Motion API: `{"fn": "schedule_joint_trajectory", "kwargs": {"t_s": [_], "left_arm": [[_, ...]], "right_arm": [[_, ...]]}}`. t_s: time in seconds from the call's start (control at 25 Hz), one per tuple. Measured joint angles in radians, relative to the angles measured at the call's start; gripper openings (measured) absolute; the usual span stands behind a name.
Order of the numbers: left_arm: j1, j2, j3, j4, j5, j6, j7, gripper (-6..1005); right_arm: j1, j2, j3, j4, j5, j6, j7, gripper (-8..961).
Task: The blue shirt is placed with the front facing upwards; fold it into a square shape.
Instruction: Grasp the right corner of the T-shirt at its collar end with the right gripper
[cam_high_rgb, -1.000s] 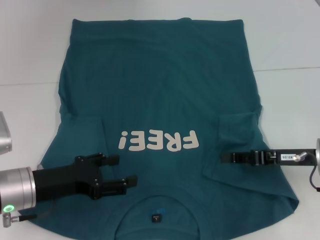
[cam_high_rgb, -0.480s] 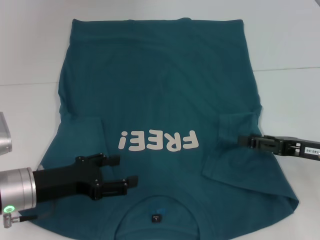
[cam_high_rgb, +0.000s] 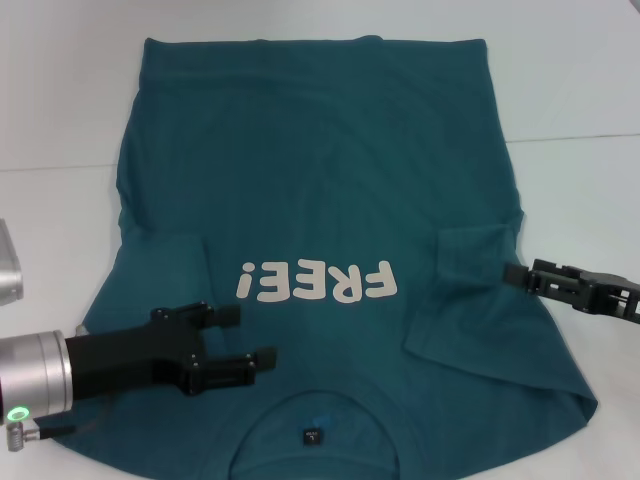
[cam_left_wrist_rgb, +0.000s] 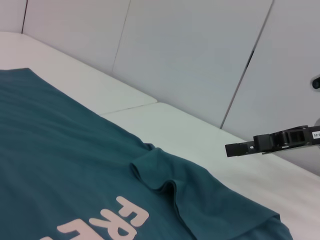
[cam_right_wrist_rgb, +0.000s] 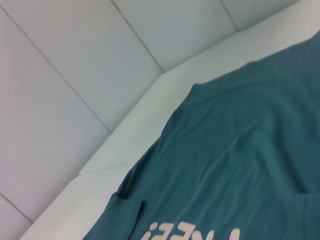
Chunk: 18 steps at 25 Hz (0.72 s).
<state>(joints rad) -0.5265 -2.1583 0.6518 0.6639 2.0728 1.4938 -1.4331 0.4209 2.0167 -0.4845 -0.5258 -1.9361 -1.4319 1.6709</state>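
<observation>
Lying flat on the white worktop (cam_high_rgb: 60, 120) is the dark teal-blue short-sleeved cotton T-shirt (cam_high_rgb: 310, 170), front upward, its off-white "FREE!" lettering (cam_high_rgb: 318, 281) and small black neck label (cam_high_rgb: 313, 436) turned toward the robot. Both sleeves are seen folded inward over the body. The left gripper (cam_high_rgb: 252, 338) is held over the shirt's near left part, beside the collar, its black fingers (cam_high_rgb: 228, 315) spread apart and grasping nothing. The right gripper (cam_high_rgb: 508, 272) is found at the shirt's right edge, beside the folded sleeve; its fingers are open.
</observation>
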Motion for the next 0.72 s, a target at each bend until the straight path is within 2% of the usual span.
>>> {"fn": "schedule_joint_trajectory", "kwargs": {"t_s": [0.24,0.52,0.72], "left_arm": [[0.004,0.006,0.002,0.023,-0.008,0.002,-0.049,875],[0.054,0.011,-0.007,0.132,0.001,-0.004,-0.205,875],[0.079,0.023,-0.07,0.169,0.057,-0.011,-0.343,876]], "right_arm": [[-0.002,0.006,0.034,0.005,0.0,0.001,-0.018,931],[0.022,0.016,0.039,0.006,0.002,0.0,-0.022,930],[0.036,0.016,0.035,0.009,-0.003,0.002,-0.015,929]]}}
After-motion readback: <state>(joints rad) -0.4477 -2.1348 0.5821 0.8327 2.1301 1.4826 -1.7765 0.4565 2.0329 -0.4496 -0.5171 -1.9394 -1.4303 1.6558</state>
